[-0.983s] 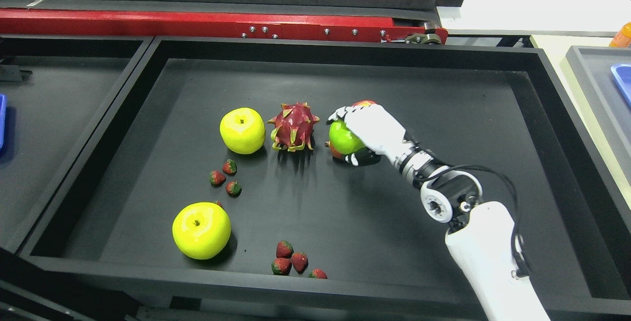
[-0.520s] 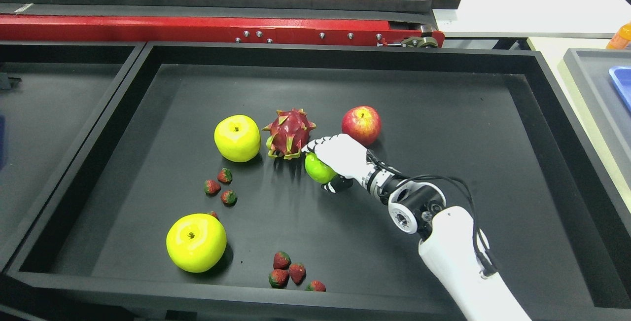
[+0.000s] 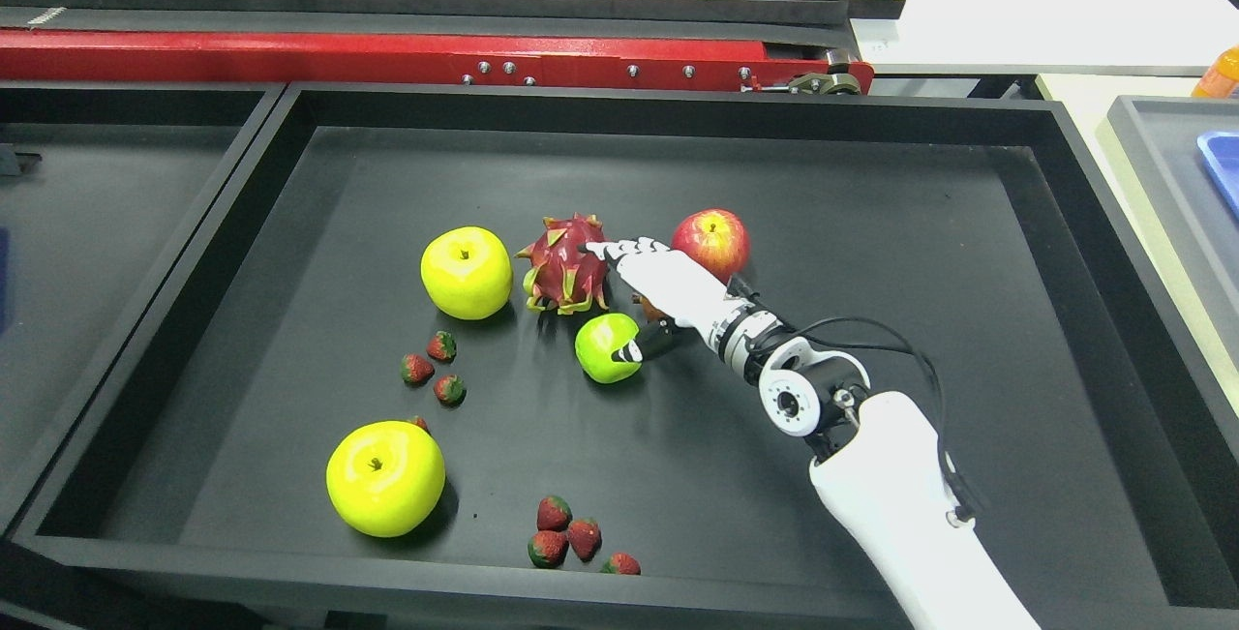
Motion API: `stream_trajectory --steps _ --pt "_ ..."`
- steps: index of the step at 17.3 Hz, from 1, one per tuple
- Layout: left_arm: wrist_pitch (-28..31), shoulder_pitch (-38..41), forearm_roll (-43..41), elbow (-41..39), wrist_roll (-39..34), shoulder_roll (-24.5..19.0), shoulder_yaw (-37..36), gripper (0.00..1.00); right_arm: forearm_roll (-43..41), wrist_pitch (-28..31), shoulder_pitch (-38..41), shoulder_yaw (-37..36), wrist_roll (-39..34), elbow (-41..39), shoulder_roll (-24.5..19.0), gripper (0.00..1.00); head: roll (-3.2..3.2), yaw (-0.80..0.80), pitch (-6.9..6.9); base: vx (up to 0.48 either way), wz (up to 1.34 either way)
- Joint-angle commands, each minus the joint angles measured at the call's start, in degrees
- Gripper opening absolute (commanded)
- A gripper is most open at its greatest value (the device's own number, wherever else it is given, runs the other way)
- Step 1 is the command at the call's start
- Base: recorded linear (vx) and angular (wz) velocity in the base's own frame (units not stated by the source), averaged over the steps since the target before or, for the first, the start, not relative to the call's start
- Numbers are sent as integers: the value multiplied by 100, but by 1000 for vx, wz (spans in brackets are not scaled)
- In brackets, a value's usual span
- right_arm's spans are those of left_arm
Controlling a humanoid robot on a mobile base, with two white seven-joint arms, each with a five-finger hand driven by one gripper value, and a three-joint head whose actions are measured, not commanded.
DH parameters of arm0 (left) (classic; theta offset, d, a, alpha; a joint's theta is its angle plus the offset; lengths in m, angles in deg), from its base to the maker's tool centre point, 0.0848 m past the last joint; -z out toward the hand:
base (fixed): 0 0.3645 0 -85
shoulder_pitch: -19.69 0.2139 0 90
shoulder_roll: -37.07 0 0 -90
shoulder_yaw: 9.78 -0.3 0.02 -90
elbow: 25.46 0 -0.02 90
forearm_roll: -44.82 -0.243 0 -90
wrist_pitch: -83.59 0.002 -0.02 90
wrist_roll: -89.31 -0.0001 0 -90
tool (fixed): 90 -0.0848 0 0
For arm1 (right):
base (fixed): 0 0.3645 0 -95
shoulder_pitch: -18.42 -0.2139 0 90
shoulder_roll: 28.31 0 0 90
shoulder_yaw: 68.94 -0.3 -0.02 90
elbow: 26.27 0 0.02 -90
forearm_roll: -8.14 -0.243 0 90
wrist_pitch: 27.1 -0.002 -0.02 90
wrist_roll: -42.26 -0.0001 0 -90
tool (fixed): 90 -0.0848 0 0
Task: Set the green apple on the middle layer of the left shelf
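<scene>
One green apple (image 3: 606, 347), two yellow apples (image 3: 466, 272), one robot hand (image 3: 656, 274)

A large black tray (image 3: 871, 185) fills most of the frame. Near its middle lies a small green apple (image 3: 605, 347), just below a dragon fruit (image 3: 564, 261). The right hand (image 3: 668, 282) reaches in from the lower right of the frame, its white fingers (image 3: 619, 249) spread flat above the green apple and holding nothing; the thumb tip rests against the apple's right side. A red apple (image 3: 713, 241) sits just behind the hand. Left of the dragon fruit is a yellow apple (image 3: 466, 271), and a second yellow apple (image 3: 384, 477) lies at the lower left. Four strawberries (image 3: 433, 368) sit between them; four more strawberries (image 3: 576, 539) lie by the tray's near wall.
</scene>
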Motion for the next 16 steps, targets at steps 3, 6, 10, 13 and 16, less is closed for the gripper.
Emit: stream_trajectory --steps 3,6,10,13,16 --pt "-4 0 -1 0 -3 -100 0 100 -1942 -42 551 -2285 500 -607 -392 100 0 0 0 0 0" --pt "5 0 -1 0 -3 -100 0 100 -2661 -226 657 -2975 906 -704 -392 100 0 0 0 0 0" --pt "5 0 -1 8 -3 -100 0 100 -4112 -638 1183 -3178 1091 -898 -392 100 0 0 0 0 0" --pt "-4 0 -1 0 6 -100 0 100 -4352 -1061 1684 -2934 1677 -846 -392 100 0 0 0 0 0" --pt "5 0 -1 0 6 -100 0 100 -4405 -905 1931 -2616 1918 -810 -392 100 0 0 0 0 0"
